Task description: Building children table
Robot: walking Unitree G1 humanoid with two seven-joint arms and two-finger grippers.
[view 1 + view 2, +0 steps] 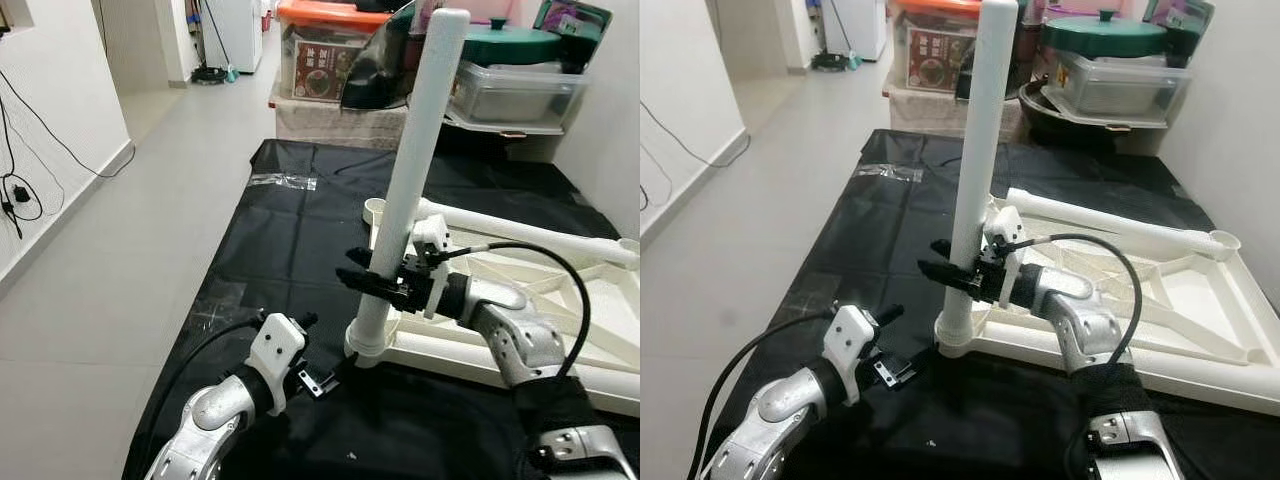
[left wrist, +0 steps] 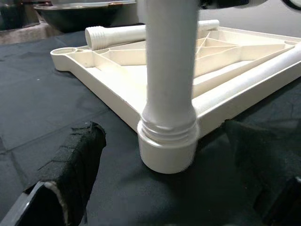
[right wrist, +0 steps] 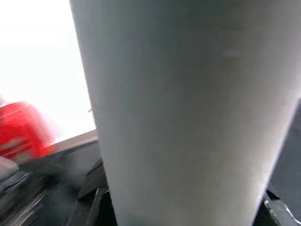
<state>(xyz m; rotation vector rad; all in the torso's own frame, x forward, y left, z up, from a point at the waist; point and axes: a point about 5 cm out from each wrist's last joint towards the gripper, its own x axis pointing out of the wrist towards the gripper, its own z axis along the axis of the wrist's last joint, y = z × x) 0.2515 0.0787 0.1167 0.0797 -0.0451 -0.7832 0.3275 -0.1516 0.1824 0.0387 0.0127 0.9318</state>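
In the eye views, a white table leg (image 1: 412, 180) stands upright in the near corner socket of the upturned tabletop (image 1: 560, 330) on a black sheet (image 1: 290, 230). The right gripper (image 1: 372, 283) is clamped around the leg's lower part. The left gripper (image 1: 318, 378) hovers low beside the socket, holding nothing.

In the left wrist view, its fingers (image 2: 70, 174) are spread wide, the leg's threaded base (image 2: 168, 136) ahead between them.

In the right wrist view, the leg (image 3: 188, 113) sits right against the camera.

The right arm reaches in from the lower right of the frame, forearm angled up and left toward the centre, and its right gripper (image 1: 372, 279) has its black fingers (image 1: 940, 271) clamped around the upright leg (image 1: 412, 180). The left arm enters at lower left, and the left gripper (image 1: 322, 378) sits low with fingers apart, holding nothing.
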